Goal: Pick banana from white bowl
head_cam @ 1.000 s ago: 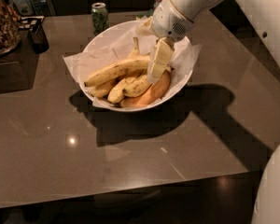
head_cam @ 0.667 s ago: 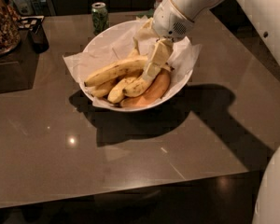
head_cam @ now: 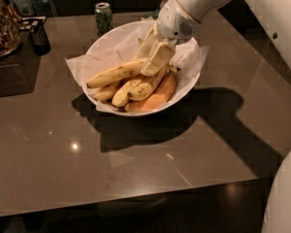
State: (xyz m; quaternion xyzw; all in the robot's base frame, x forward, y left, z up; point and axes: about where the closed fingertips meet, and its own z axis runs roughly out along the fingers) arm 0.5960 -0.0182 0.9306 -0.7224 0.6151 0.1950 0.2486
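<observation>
Touching banana point(head_cam: 115, 74), hand point(head_cam: 154, 57) inside white bowl point(head_cam: 136, 113)

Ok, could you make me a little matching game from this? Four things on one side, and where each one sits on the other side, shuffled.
Things:
1. banana
2. soda can
3. orange fruit
4. gripper

Places:
a. standing on the table behind the white bowl
b. at the front of the bowl, nearest the camera
c. down in the bowl, at the right end of the longest fruit
d. lying across the bowl above the shorter bananas, one end pointing left

Pairs: 1-d, 2-a, 3-b, 4-c
</observation>
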